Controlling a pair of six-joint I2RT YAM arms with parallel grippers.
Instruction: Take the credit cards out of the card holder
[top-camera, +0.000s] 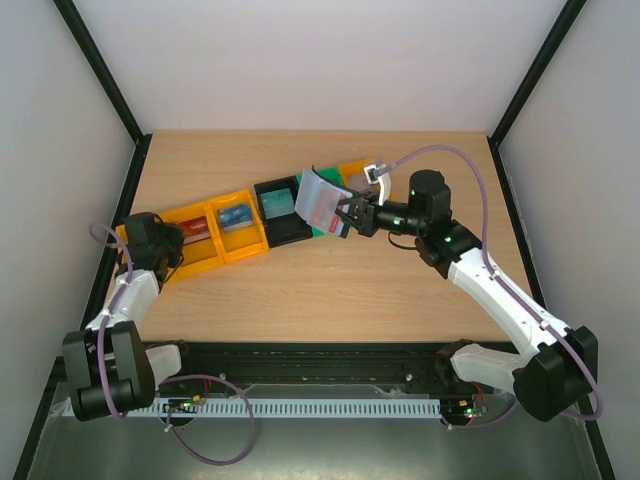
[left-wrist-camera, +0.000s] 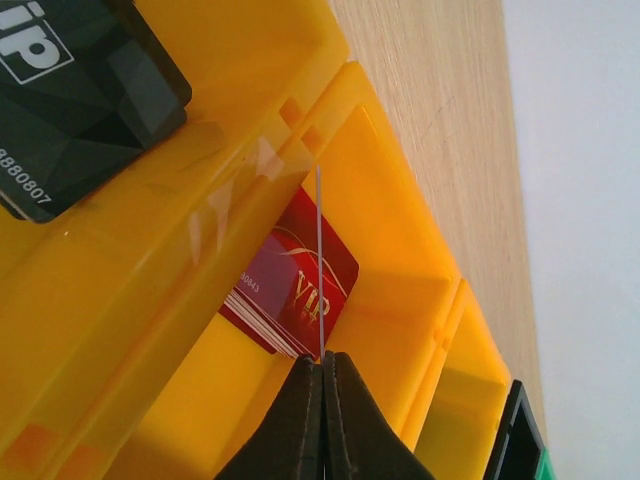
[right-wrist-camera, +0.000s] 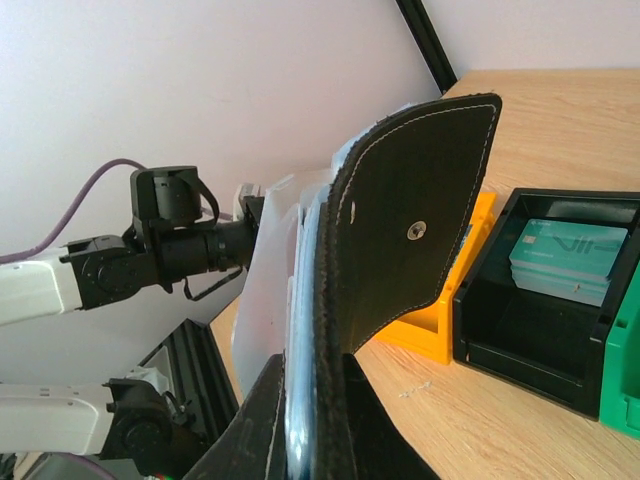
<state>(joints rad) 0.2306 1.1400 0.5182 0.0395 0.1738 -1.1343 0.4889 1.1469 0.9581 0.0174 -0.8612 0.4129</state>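
My right gripper (top-camera: 346, 217) is shut on the black card holder (top-camera: 320, 198) and holds it up, open, above the bins. In the right wrist view the holder (right-wrist-camera: 400, 240) stands edge-on between the jaws (right-wrist-camera: 312, 385), with its snap flap and blue-grey pockets showing. My left gripper (top-camera: 176, 243) is over the second yellow bin (top-camera: 195, 258) from the left. In the left wrist view it (left-wrist-camera: 322, 358) is shut on a thin credit card (left-wrist-camera: 320, 260) seen edge-on. This card is above a stack of red VIP credit cards (left-wrist-camera: 290, 285) lying in the bin.
A row of bins crosses the table: yellow bins (top-camera: 240, 240), a black bin (top-camera: 285, 232) with a teal card (right-wrist-camera: 565, 260), and a green bin (top-camera: 322, 230). A black card (left-wrist-camera: 70, 90) lies in the neighbouring yellow bin. Black frame posts stand at both sides.
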